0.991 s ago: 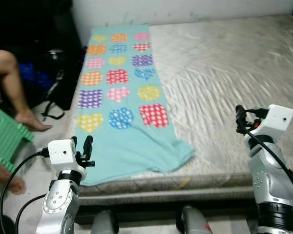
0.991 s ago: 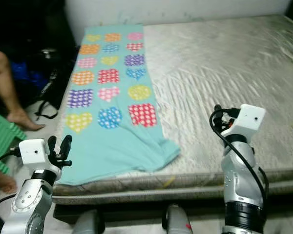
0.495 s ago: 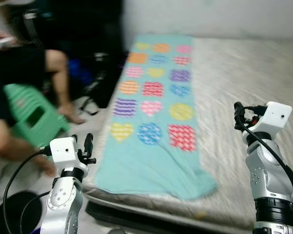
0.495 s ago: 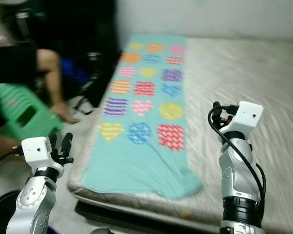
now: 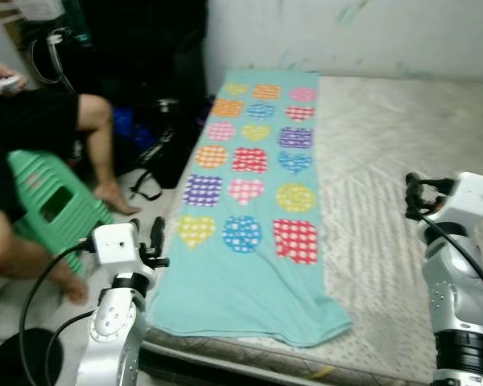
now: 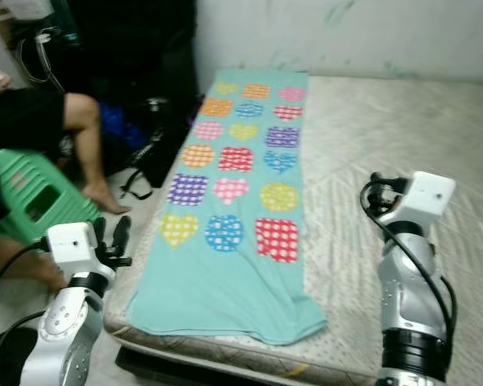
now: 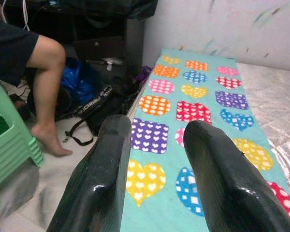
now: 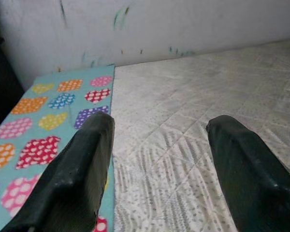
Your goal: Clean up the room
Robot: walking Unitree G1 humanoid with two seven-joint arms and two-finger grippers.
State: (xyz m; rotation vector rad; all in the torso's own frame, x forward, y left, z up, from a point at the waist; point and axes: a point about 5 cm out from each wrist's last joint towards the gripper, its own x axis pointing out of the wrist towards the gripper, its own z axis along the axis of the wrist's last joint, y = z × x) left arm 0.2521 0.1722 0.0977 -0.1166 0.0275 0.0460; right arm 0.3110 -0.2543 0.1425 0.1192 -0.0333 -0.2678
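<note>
A long turquoise cloth [image 5: 253, 189] printed with coloured hearts and squares lies flat along the left side of a bare mattress [image 5: 386, 145], its near end hanging a little over the front edge. My left gripper [image 5: 147, 236] is raised beside the bed's left front corner, open and empty, its fingers [image 7: 101, 188] pointing along the cloth [image 7: 193, 96]. My right gripper [image 5: 413, 198] is held up over the right part of the mattress [image 8: 208, 121], open and empty, well to the right of the cloth.
A person sits at the left on a green plastic stool [image 5: 52, 205], bare legs [image 5: 105, 161] on the floor near the bed. Dark bags and straps [image 5: 157, 153] lie between the person and the mattress. A black round object [image 5: 20, 358] sits at the bottom left.
The camera has swung left and steadied, so the person and stool show more fully. Both grippers have moved higher and stay open.
</note>
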